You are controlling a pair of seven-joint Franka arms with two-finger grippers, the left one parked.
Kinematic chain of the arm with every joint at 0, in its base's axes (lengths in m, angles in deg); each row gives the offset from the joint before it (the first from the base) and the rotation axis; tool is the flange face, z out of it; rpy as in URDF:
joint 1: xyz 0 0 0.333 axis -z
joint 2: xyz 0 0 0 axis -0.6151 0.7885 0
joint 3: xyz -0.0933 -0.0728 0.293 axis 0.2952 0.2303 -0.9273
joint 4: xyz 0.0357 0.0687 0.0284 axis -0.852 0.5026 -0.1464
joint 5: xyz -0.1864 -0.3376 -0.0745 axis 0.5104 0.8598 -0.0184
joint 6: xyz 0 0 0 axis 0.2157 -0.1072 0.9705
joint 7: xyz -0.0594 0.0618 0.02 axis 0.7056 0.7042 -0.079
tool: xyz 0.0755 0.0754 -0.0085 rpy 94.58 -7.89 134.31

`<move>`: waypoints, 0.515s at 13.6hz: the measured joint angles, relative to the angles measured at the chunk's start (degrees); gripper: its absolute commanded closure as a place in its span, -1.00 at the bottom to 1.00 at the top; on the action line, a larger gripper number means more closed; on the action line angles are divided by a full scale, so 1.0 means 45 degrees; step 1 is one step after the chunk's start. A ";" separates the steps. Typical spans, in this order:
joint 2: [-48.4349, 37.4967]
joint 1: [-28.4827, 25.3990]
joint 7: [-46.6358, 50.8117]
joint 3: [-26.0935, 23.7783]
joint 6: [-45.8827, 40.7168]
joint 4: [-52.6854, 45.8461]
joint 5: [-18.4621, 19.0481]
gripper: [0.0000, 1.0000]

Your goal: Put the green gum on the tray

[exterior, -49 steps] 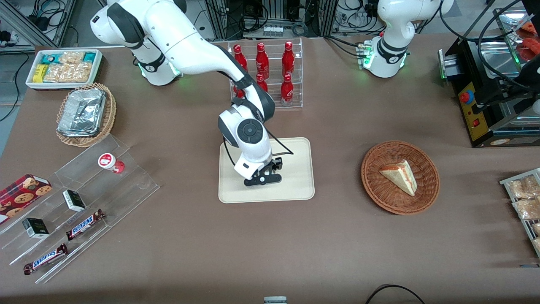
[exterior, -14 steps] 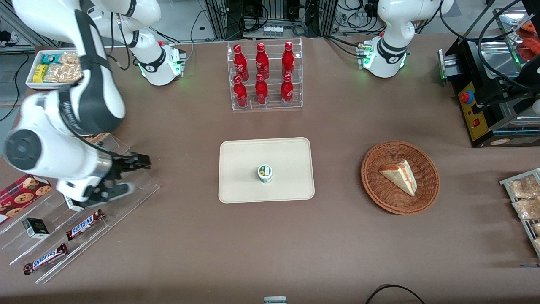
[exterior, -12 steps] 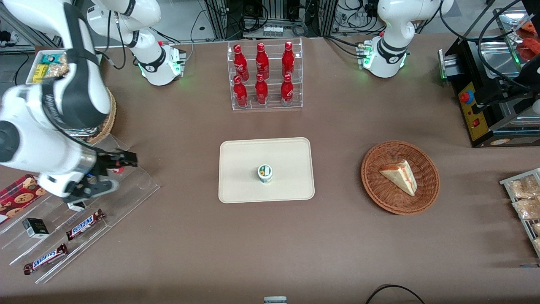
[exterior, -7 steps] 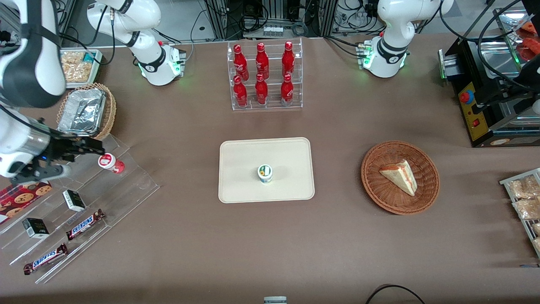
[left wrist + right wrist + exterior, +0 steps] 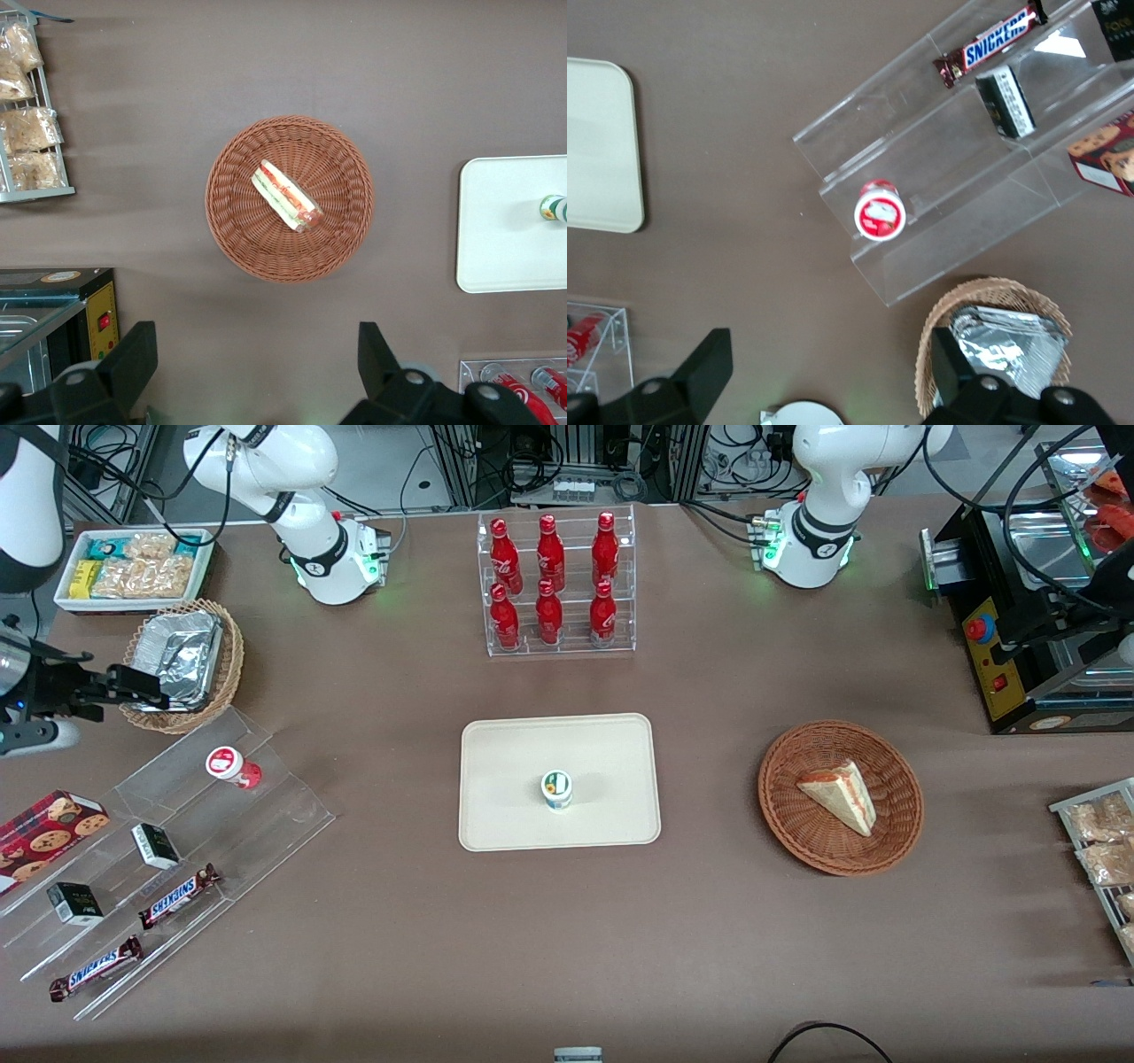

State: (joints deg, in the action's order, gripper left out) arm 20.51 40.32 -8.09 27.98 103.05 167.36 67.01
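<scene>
A matt brown cloth covers the worktop [image 5: 567, 948], and on it the tray [image 5: 611, 744] looks smooth, matt cream plastic. The stepped display shelf [image 5: 266, 797] is clear glossy acrylic. The black gripper [image 5: 133, 688], fingers spread, hangs beside crinkled shiny foil [image 5: 177, 657] in a woven wicker basket [image 5: 230, 664].

"SNICKERS" reads on two chocolate bars [image 5: 180, 895] [image 5: 96, 967] on the clear stepped stand [image 5: 266, 815]. Both lie nearer the front camera than the gripper [image 5: 133, 688], whose fingers stand spread apart. No other text is legible.

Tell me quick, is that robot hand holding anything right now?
Hand: open and empty, up beside the foil-filled wicker basket at the working arm's end; the green gum stands on the tray.
</scene>
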 measured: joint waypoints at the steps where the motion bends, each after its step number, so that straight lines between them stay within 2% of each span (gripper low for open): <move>1: -0.0098 0.0123 0.0000 -0.0169 -0.0145 0.0000 0.0067 -1.00; 7: -0.0263 0.0195 0.0280 -0.0411 -0.0617 0.0049 0.0087 -1.00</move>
State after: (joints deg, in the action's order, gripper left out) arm 19.33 41.20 -6.83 26.13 100.28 167.58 67.40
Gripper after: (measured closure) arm 0.000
